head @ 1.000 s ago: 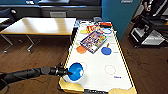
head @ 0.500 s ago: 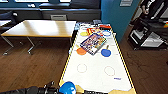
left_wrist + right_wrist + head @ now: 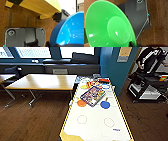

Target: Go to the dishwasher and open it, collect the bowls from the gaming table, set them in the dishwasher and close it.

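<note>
Two bowls aboard, none left on the gaming table.

Left wrist view: deep blue bowl (image 3: 70, 30) large at right of frame; right wrist view: lime-green bowl (image 3: 107, 25) at left. Each looks carried, jaws likely pinching the rims, contact hidden, cannot tell. Head view: gaming table (image 3: 65, 122) at centre; flat orange paddle (image 3: 81, 103) and flat blue paddle (image 3: 105, 104) flank the game box (image 3: 93, 95). Judgement: keep both bowls level and clear of the surface edge.

A colourful game box (image 3: 93, 95) is lying askew toward the far end of the white top, while a wood-topped table (image 3: 42, 81) is standing beside it and a person (image 3: 150, 58) is waiting behind a black cart (image 3: 147, 88).
</note>
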Motion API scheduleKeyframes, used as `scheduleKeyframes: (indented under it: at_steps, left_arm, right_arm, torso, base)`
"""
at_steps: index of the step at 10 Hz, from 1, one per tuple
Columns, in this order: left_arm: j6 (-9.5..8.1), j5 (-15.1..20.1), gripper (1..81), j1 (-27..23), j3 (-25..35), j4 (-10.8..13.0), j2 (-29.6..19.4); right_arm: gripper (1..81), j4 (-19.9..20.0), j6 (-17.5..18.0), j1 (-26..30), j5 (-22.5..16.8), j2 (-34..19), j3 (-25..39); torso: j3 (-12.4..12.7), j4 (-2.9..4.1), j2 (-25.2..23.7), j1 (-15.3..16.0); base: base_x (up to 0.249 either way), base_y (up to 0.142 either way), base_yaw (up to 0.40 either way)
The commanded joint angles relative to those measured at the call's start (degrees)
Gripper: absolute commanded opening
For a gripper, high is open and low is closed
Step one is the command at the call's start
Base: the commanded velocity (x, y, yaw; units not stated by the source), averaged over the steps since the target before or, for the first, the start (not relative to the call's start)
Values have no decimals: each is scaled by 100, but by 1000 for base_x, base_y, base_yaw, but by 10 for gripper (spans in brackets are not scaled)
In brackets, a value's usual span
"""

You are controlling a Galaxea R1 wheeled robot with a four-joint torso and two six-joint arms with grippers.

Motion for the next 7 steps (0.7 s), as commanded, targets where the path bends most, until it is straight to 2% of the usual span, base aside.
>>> scheduleKeyframes:
  at_steps: [1, 3, 4, 7]
  left_arm:
    - [33, -122, 10, 457, -318, 859, 139]
    - [41, -140, 10, 870, -540, 1107, 236]
    - [33, -289, 10, 1054, -637, 1283, 333]
    - [41, -333, 10, 1476, -1217, 1582, 711]
  right_arm:
    - [10, -100, -20, 51, -201, -189, -59]
    - [10, -100, -20, 51, -210, -207, -76]
    - [10, -100, -20, 51, -210, -198, -76]
    - [10, -109, -20, 42, -219, -145, -76]
  torso:
    - [202, 0, 0, 0]
    - [393, 0, -2, -4]
    - [485, 0, -2, -6]
    - [771, 0, -9, -13]
  base:
    - [0, 0, 0]
    - [0, 0, 0]
    - [0, 0, 0]
    - [0, 0, 0]
